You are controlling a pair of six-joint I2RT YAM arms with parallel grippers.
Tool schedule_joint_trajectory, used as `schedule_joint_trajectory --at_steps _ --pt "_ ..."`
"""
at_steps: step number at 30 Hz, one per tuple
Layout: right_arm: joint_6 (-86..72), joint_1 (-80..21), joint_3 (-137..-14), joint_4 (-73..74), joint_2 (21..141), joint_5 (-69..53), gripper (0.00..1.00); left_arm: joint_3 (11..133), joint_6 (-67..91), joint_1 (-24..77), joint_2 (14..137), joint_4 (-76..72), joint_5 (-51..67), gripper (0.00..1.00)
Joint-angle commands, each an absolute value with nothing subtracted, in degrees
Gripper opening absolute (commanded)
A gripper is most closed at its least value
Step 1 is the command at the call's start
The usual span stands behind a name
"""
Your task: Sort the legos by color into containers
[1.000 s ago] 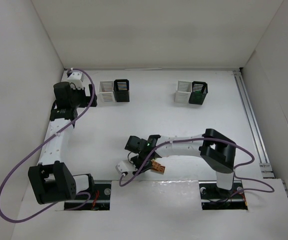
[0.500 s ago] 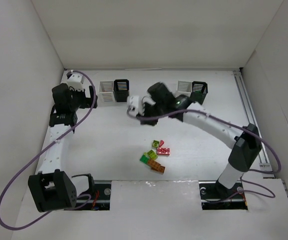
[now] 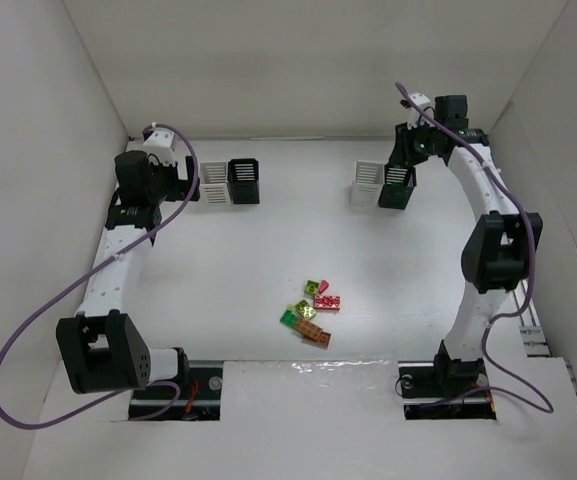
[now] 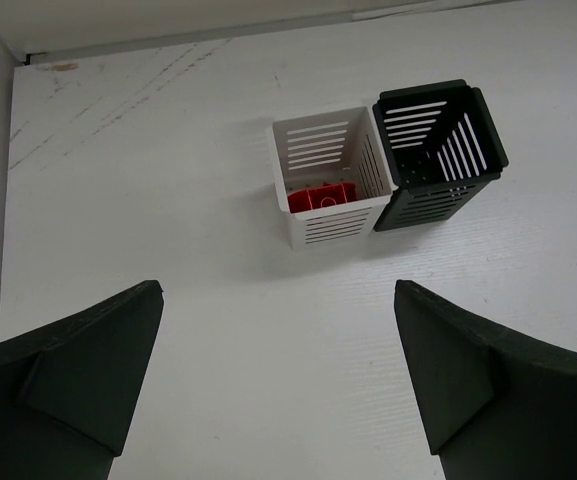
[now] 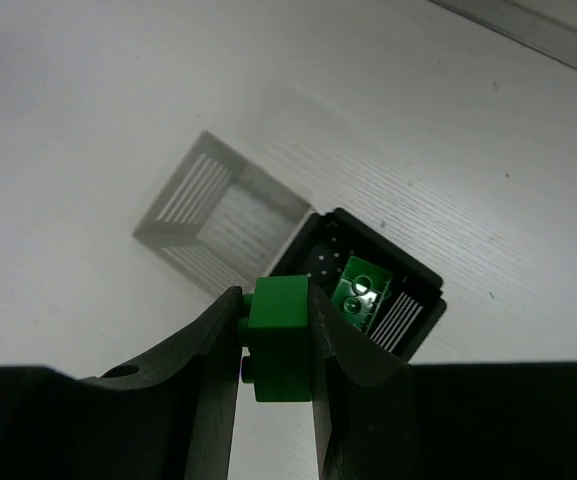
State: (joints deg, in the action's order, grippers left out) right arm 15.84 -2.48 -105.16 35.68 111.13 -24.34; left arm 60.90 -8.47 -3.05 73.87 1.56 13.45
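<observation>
Bright, even light, soft shadows (close fingers (image 4: 78, 370) blurry), faint glare along the table (image 3: 308, 372) near edge

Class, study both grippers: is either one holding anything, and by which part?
The right gripper pinches a green lego by its studded top and underside. The left gripper is open and holds nothing.

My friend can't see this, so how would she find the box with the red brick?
At the back left of the table, two slatted bins stand side by side. Pick the white bin beside the black bin: it alone shows a red lego inside.
</observation>
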Motion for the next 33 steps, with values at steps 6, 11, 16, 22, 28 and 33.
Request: schedule_joint_trajectory --at_steps 6,11,16,22,28,33 --pt "8.3 -0.1 -113.4 35.1 117.1 -24.4 0.04 63.9 -8.0 -2.6 75.1 -0.1 11.7 1.0" --pt "7.7 0.4 -113.9 35.1 119.1 -23.7 0.05 63.4 -8.0 -2.6 75.1 -0.1 11.7 1.0" --pt "7.7 0.4 -113.3 35.1 119.1 -21.8 0.07 63.4 -8.0 -2.6 75.1 -0.1 10.4 1.0" --pt "7.7 0.4 -111.2 35.1 118.6 -21.8 0.43 59.8 -7.4 -2.6 73.0 -5.0 11.2 1.0" --pt "8.8 0.4 -110.0 35.1 116.2 -21.8 0.65 59.8 -7.8 -2.6 73.6 -4.4 16.1 1.0" --pt "8.3 0.4 -107.6 34.3 108.4 -24.3 0.67 61.6 -17.4 1.0 70.8 4.3 34.6 1.0"
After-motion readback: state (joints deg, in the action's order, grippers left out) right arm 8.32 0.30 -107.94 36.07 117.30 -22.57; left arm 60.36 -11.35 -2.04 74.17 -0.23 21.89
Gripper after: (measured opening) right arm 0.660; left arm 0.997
